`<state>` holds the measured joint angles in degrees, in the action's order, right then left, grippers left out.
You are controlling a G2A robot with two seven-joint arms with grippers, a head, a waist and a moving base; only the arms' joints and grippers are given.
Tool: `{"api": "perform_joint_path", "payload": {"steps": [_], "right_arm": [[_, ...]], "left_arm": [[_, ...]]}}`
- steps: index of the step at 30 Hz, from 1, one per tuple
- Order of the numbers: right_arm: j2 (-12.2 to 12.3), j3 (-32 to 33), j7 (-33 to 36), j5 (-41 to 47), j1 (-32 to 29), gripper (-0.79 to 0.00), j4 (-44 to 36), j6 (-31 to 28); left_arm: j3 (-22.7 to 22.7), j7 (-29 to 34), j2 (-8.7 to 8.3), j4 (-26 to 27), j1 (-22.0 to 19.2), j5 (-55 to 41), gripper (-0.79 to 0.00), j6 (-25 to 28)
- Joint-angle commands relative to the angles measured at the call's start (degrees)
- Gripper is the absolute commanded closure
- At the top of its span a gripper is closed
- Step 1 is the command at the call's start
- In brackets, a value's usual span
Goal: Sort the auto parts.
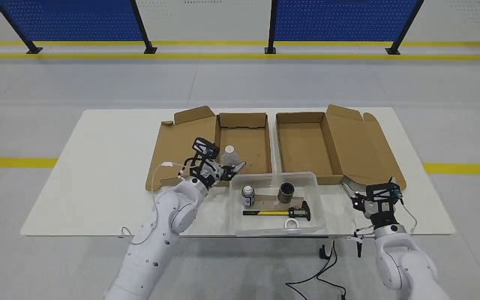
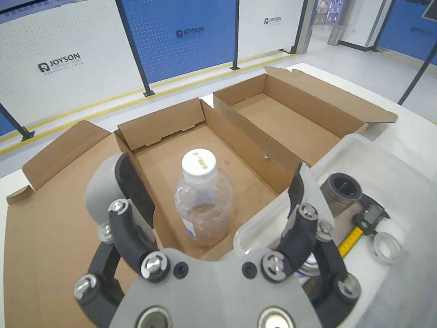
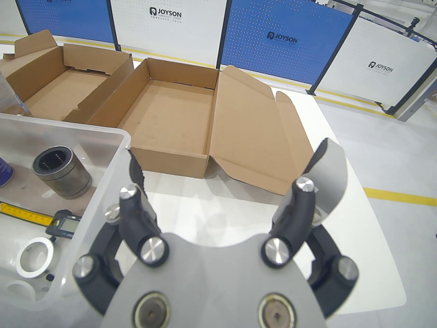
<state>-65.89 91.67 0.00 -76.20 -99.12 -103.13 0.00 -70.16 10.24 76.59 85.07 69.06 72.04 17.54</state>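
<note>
Bottle (image 2: 203,199): clear plastic with a white cap, standing upright on the floor of the left box (image 1: 251,146), in the corner nearest the bin (image 1: 274,175).

Left gripper (image 2: 210,168): fingers spread wide, one on either side of the bottle and clear of it. It holds nothing. It sits at the near edge of the left box, just beside the bin.

Bin: clear plastic, on the table (image 1: 97,172) just in front of both boxes. It contains a metal cylinder (image 1: 287,193) standing on end, a small can (image 1: 247,196) standing upright, a caliper (image 1: 277,212) lying flat, and a ring (image 1: 291,224) beside the caliper.

Right box (image 1: 304,146): open, lid flap laid out flat, beside the left box with a narrow gap between them.

Right gripper (image 3: 228,153): fingers wide apart, nothing held. It sits over bare table to the right of the bin, near the right box's flap.
</note>
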Motion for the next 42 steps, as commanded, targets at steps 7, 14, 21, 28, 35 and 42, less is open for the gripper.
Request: {"api": "perform_joint_path", "payload": {"steps": [7,14,21,28,35,42], "right_arm": [[0.0,0.0,0.0,0.0,0.0,-0.785,0.0,0.0],[0.0,0.0,0.0,0.0,0.0,-0.785,0.0,0.0],[0.0,0.0,0.0,0.0,0.0,-0.785,0.0,0.0],[0.0,0.0,0.0,0.0,0.0,-0.785,0.0,0.0],[0.0,0.0,0.0,0.0,0.0,-0.785,0.0,0.0],[0.0,0.0,0.0,0.0,0.0,-0.785,0.0,0.0]], "left_arm": [[-0.7,15.5,-0.92,12.9,6.3,-6.8,-0.785,4.4],[4.7,26.6,-0.93,14.3,5.1,-5.6,-0.785,6.1],[8.1,27.9,-0.48,10.6,2.0,-5.2,-0.785,4.3],[10.0,28.4,-0.31,6.9,-0.4,-3.9,-0.785,3.8],[10.7,28.0,-0.37,5.2,-1.3,-2.4,-0.785,3.2],[11.1,27.3,-0.36,2.9,-2.0,-3.2,-0.785,3.2]]}}
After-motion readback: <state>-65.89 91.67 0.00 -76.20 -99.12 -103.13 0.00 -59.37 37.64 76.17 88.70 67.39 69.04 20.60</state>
